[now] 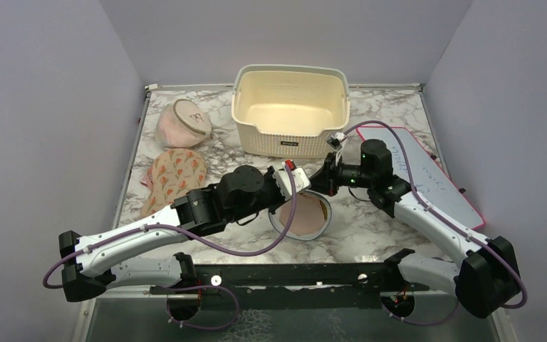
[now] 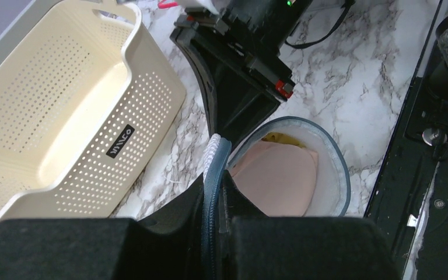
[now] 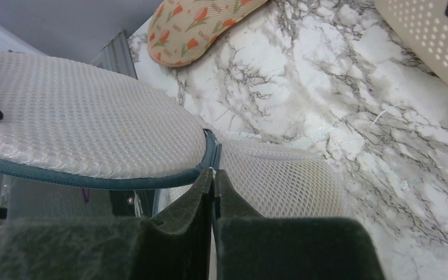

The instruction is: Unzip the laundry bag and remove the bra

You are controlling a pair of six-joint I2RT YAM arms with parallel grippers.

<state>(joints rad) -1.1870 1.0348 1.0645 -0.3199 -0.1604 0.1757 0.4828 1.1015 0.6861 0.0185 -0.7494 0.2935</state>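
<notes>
- My left gripper [image 2: 214, 181] is clamped tight on the grey zip edge [image 2: 217, 153] of the laundry bag [image 2: 332, 169], pinching it on the left side of the opening
- My right gripper [image 3: 213, 178] is closed too, nipping the same grey rim close beside the left one, right where the mesh lid [image 3: 81, 128] meets the bag's wall
- Two pinches close together: I judge that's to stop the soft drum sliding or folding on the table [image 1: 370, 235] while the opening is spread
- The bag sits on the marble at the near centre, between my two wrists, just in front of the cream basket [image 1: 313, 142]
- The mouth is gaping! From my left wrist I look straight down onto the peach bra [image 2: 277, 178], lying flat in the bottom, with something yellowish tucked at its far edge
- So the unzipping looks largely done; I can't tell how far round the zip runs, my own fingers hide it
- The bra is not out yet, and both my hands are busy with the rim
- Next, I reckon, one gripper must let go and reach in while the other keeps the rim up, otherwise the lid may flop back over
- Off to the far left, a pinkish round bag [image 1: 183, 122] and a floral piece of fabric [image 1: 176, 173] lie well apart from all this
</notes>
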